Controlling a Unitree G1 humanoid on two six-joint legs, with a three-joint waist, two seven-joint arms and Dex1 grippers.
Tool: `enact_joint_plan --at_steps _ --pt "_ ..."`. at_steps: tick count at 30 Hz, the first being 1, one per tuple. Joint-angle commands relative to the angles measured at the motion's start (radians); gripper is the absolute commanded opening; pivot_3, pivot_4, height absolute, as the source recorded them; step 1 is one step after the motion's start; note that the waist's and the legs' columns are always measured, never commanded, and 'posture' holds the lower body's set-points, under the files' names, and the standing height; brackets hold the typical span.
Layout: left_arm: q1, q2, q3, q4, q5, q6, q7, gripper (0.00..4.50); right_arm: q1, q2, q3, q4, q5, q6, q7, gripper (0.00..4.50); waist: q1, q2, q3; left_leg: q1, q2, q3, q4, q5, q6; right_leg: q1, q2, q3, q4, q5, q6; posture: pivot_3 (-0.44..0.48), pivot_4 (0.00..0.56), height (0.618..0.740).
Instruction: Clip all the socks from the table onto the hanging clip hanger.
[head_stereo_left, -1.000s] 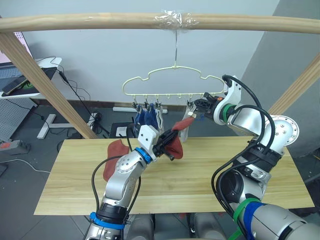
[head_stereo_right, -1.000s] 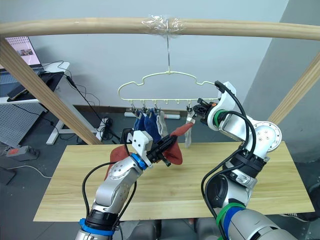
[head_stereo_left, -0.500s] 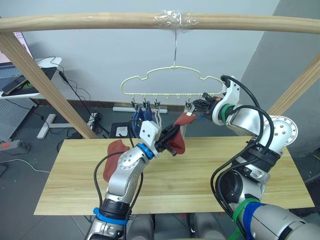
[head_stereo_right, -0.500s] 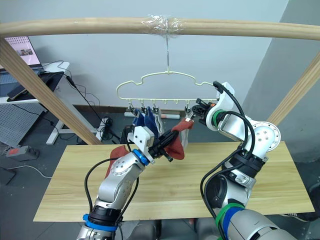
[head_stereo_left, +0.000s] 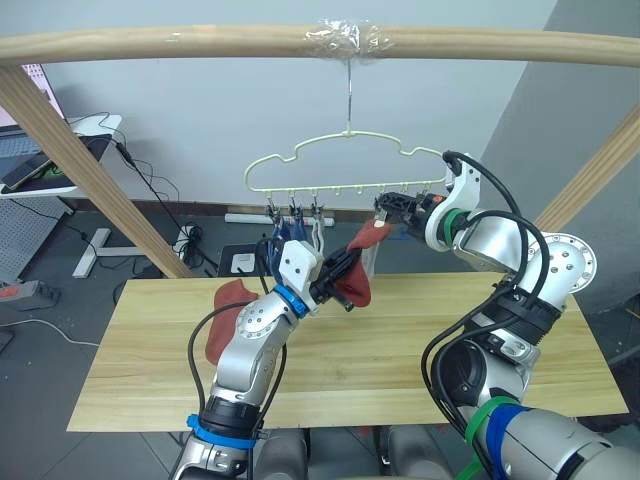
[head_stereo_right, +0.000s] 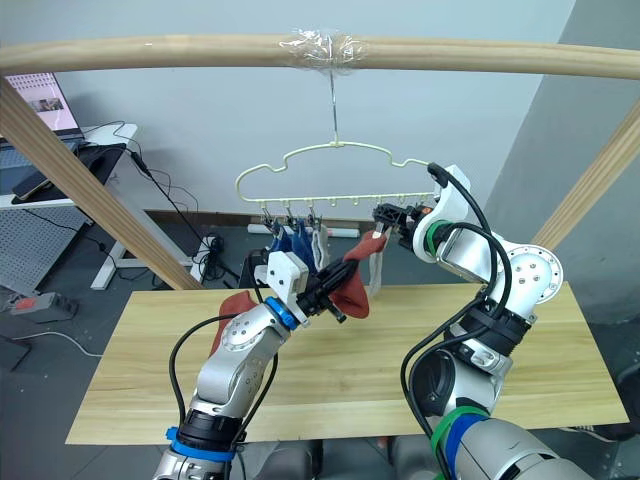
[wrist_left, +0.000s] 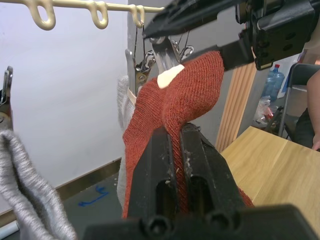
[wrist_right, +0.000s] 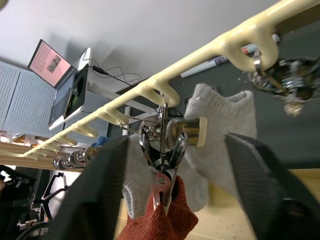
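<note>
Near the middle of the frame, the left gripper (head_stereo_left: 338, 276) is clamped tight on a rust-red sock (head_stereo_left: 356, 268), a soft ribbed knit bunched between the black fingers (wrist_left: 161, 165), with its cuff end lifted up to a small metal clip (wrist_right: 161, 176) on the hanger (head_stereo_left: 345, 160). The hanger is thin cream-yellow wire with a wavy, cloud-like outline, hung by its hook from the pole (head_stereo_left: 200, 43) across the top of the frame. The right gripper (head_stereo_left: 392, 209) reaches in from the right, its fingers (wrist_right: 260, 170) spread wide on either side of that clip; the sock's edge sits right at the clip's mouth, though I can't tell if it is bitten yet. A light grey sock (wrist_right: 220, 120) hangs just behind that clip. At the hanger's left end, blue socks (head_stereo_right: 290, 243) and another grey one (head_stereo_right: 316, 240) dangle from clips. A second rust-red sock (head_stereo_left: 226, 318) lies on the table (head_stereo_left: 400, 350), left of centre, partly behind the left arm.
</note>
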Motion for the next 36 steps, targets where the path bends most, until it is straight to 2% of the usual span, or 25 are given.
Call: enact_joint_plan --at_steps 1,5,9,13,16,20,21,25,29,34,36 --pt "-0.019 -0.009 -0.012 -0.033 -0.013 0.005 -0.007 0.00 -0.008 -0.024 0.013 -0.036 0.042 0.008 0.054 4.48 0.000 0.000 0.000 0.000 0.000 0.000 0.000 0.000 0.000 0.000 0.000 0.000 0.000 0.000 0.000 -0.022 0.190 0.740" --pt "-0.008 -0.023 -0.044 -0.051 -0.046 0.051 -0.032 0.00 0.057 -0.103 0.054 -0.066 0.223 0.008 0.126 4.48 0.001 0.000 0.000 -0.001 0.000 0.000 0.000 0.000 0.000 0.000 0.000 0.000 -0.001 0.000 0.000 -0.035 0.195 0.740" --pt "0.005 -0.031 -0.086 -0.095 -0.134 0.187 -0.083 1.02 0.162 -0.255 0.116 -0.107 0.367 0.008 0.176 4.50 0.000 0.000 0.001 -0.001 0.000 0.001 0.000 -0.001 0.001 0.000 0.000 0.001 -0.002 -0.001 0.001 -0.042 0.194 0.740" --pt "0.004 -0.035 -0.068 -0.109 -0.211 0.325 -0.061 2.22 0.219 -0.332 0.146 -0.143 0.419 0.005 0.191 4.50 -0.011 0.003 0.004 -0.001 0.000 0.001 0.000 -0.001 0.003 0.000 0.000 0.001 -0.001 -0.002 0.002 -0.051 0.195 0.740" --pt "0.011 -0.014 -0.028 -0.098 -0.239 0.378 -0.049 3.16 0.267 -0.388 0.206 -0.200 0.389 -0.040 0.219 4.50 -0.023 0.003 0.004 0.000 0.000 0.001 0.000 -0.002 0.003 0.000 0.001 0.001 -0.001 -0.002 0.002 -0.052 0.192 0.740" --pt "0.060 0.064 0.015 -0.141 -0.244 0.405 -0.067 4.31 0.382 -0.472 0.346 -0.308 0.264 -0.181 0.310 4.50 -0.032 0.003 0.004 0.000 0.000 0.001 0.000 -0.002 0.003 0.000 0.001 0.001 -0.001 -0.002 0.002 -0.048 0.191 0.740" --pt "0.078 0.087 0.023 -0.169 -0.240 0.399 -0.067 4.43 0.421 -0.502 0.405 -0.336 0.187 -0.257 0.342 4.50 -0.031 0.003 0.004 0.000 0.000 0.001 0.000 -0.002 0.003 0.000 0.001 0.001 -0.002 -0.002 0.002 -0.048 0.191 0.740" --pt "0.133 0.153 0.062 -0.280 -0.227 0.367 -0.049 4.43 0.532 -0.570 0.605 -0.373 -0.104 -0.558 0.417 4.50 -0.026 0.002 0.006 -0.001 0.000 0.003 0.000 -0.002 0.002 -0.002 0.000 0.002 -0.002 -0.003 0.003 -0.023 0.186 0.740" --pt "0.158 0.214 0.077 -0.363 -0.187 0.362 -0.013 4.50 0.570 -0.548 0.723 -0.337 -0.313 -0.776 0.419 3.66 -0.025 -0.003 0.009 0.000 0.000 0.003 0.000 -0.002 0.002 -0.002 -0.001 0.003 -0.002 -0.003 0.003 0.004 0.184 0.740" --pt "0.192 0.258 0.077 -0.446 -0.017 0.282 0.121 4.50 0.578 -0.476 0.788 -0.286 -0.472 -0.944 0.404 3.66 -0.019 -0.007 0.011 0.000 0.000 0.003 0.000 -0.002 0.002 -0.002 -0.001 0.003 -0.002 -0.002 0.003 0.030 0.182 0.740" --pt "0.215 0.266 0.094 -0.478 -0.057 0.289 0.097 4.50 0.576 -0.453 0.802 -0.252 -0.530 -1.004 0.399 3.02 -0.011 -0.008 0.011 -0.001 0.000 0.004 0.000 -0.002 0.002 -0.002 -0.001 0.004 -0.002 -0.002 0.003 0.039 0.181 0.740"
